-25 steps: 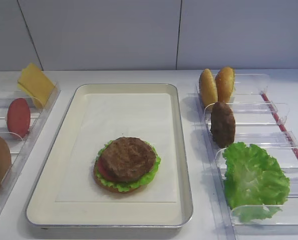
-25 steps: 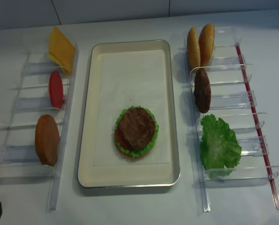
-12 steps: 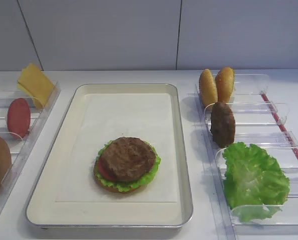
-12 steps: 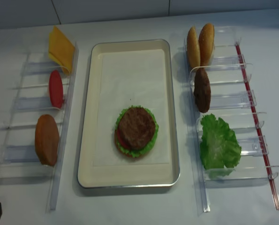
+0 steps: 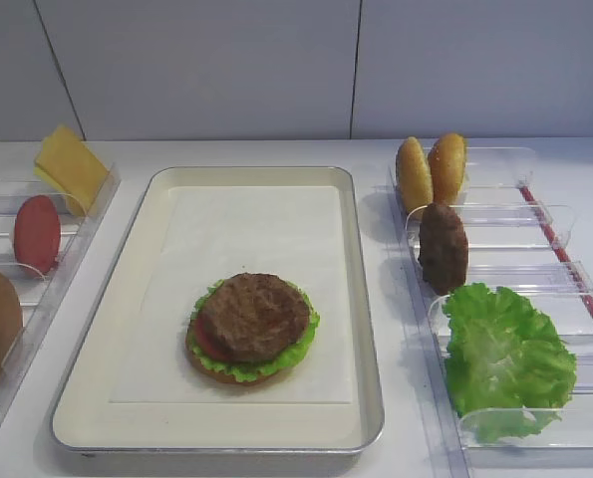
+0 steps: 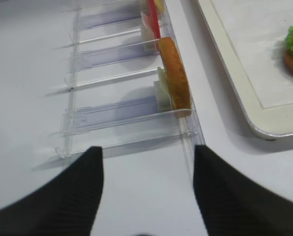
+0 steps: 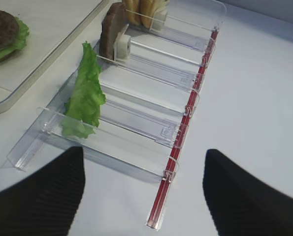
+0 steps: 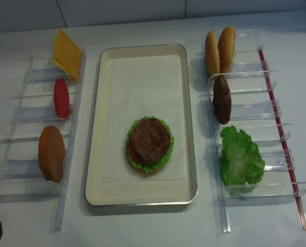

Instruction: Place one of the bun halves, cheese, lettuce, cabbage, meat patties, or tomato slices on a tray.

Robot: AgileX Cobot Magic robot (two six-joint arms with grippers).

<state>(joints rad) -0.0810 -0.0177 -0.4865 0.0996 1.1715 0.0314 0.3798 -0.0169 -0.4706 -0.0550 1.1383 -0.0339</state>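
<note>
My right claw [image 7: 141, 189] hanging open and empty right of the tray [image 5: 368, 398], my left claw [image 6: 147, 189] likewise gaping left of it, patty [image 5: 253, 316] sitting stacked on lettuce [image 5: 301, 344] inside the tray

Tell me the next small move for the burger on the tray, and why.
Probably send the left gripper, jaws open, down to the lone bun half upright in the left clear bin. The stack on the tray already ends in a meat patty over lettuce, tomato and a bottom bun, so a top seems all that is missing.
</note>
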